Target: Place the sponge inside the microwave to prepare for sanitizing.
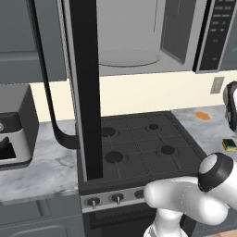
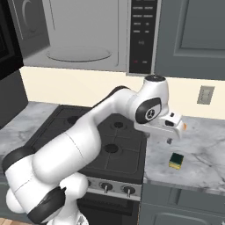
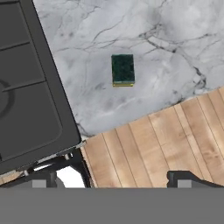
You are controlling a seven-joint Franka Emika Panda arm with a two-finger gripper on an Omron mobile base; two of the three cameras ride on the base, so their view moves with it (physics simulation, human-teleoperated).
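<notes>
The sponge [image 3: 123, 70] lies flat on the marble counter with its dark green scrub side up and a thin yellow edge showing. It sits right of the stove, near the counter's front edge [image 2: 176, 161] [image 1: 229, 145]. My gripper [image 2: 167, 139] hangs open a short way above the sponge and slightly toward the stove, touching nothing. In the hand view its fingertips [image 3: 188, 177] stand wide apart below the sponge. The microwave [image 2: 79, 39] is mounted over the stove, its light grey inside and glass turntable exposed. Its black door [image 1: 85, 92] is swung open to the left.
The black stove [image 1: 139, 148] fills the middle below the microwave. A small flat orange piece [image 1: 202, 115] lies on the counter behind the sponge. A dark boxy appliance [image 1: 14, 134] stands on the left counter. Wooden floor [image 3: 166, 140] shows past the counter edge.
</notes>
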